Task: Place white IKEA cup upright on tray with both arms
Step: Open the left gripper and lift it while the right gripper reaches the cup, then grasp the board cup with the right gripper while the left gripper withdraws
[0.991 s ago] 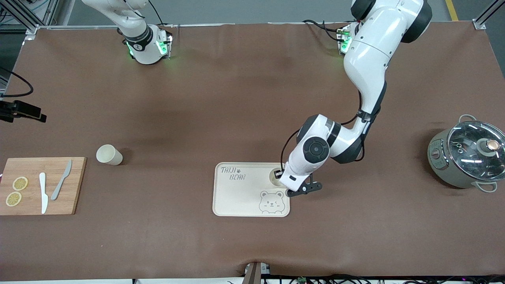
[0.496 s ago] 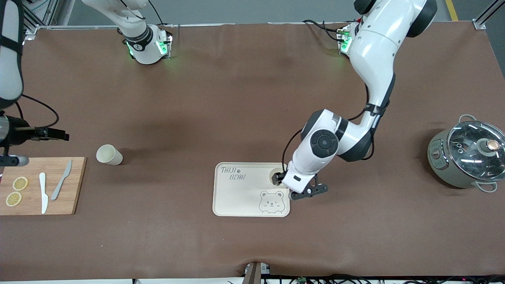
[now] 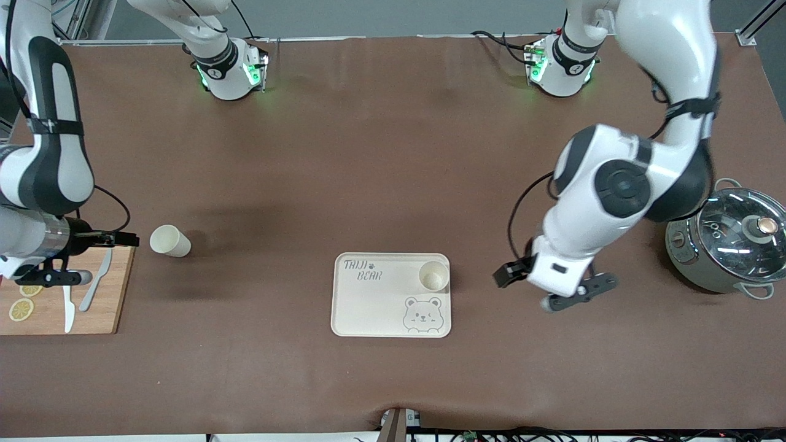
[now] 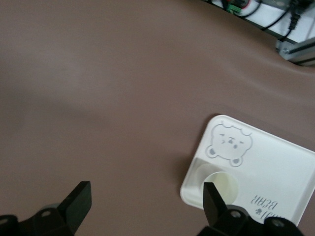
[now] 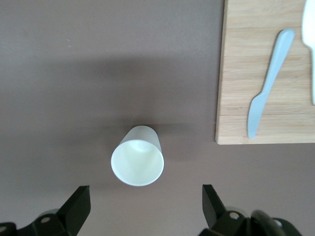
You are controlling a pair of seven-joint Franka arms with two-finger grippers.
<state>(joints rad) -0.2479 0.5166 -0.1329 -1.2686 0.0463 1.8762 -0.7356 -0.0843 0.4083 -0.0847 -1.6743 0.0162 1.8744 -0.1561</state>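
Take twelve o'clock as pointing from the front camera toward the arm bases. Nearest the camera lies the cream tray (image 3: 368, 307) with its bear drawing. A white cup (image 3: 433, 276) stands upright on it, mouth up, tucked into the corner at about one o'clock from the tray's middle, just above the bear's head. Nothing is gripping it.

At about three o'clock from the tray, the left gripper (image 4: 146, 186) hangs over bare brown table between the tray and a lidded pot (image 3: 724, 245). Its fingers are spread wide and hold nothing.

At nine o'clock from the tray, toward the right arm's end of the table, sits a bamboo cutting board (image 3: 120, 307) carrying a grey knife (image 3: 89, 298), a white knife (image 3: 67, 313) and lemon slices (image 3: 21, 309). A second white cup (image 3: 170, 240) stands on the table just off the board's one o'clock corner, apart from it. The right gripper (image 5: 146, 189) hovers over that corner of the board, close beside this cup, its fingers spread wide and empty.
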